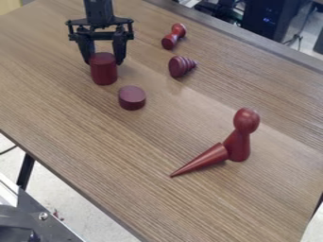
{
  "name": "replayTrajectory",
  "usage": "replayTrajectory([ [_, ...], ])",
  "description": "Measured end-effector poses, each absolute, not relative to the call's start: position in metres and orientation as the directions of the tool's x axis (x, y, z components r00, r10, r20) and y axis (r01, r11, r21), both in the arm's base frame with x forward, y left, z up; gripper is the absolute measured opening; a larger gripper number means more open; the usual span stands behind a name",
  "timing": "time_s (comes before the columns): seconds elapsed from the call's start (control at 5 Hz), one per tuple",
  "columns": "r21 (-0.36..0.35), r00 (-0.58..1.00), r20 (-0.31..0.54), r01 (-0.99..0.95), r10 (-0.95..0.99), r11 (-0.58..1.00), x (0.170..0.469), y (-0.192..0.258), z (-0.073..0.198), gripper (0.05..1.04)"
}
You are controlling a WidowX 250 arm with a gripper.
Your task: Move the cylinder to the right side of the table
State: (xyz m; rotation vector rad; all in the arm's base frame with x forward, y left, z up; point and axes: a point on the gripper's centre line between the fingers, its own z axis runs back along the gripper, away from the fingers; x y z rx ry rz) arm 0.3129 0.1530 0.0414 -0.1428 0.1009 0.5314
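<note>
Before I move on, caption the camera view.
Claw at a red cylinder on a wood-grain table, with disc, cone and pawn.

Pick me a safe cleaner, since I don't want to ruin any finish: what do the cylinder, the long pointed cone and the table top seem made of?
Cylinder: likely painted or stained wood, dark red with a soft sheen; plastic is possible.

Long cone: probably lacquered wood, glossy red with a pale highlight along it.

Table top: brown, streaked wood grain; wood or wood-look laminate.
</note>
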Motion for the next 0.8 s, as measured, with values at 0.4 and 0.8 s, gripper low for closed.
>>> replayTrajectory([
  [0.4, 0.018, 0.953, 0.046, -0.302, 0.301, 0.953, 0.334, 0.089, 0.111, 0.759],
  [0.8, 0.038, 0.99, 0.137, -0.036, 0.031, 0.999, 0.357, 0.002, 0.133, 0.759],
])
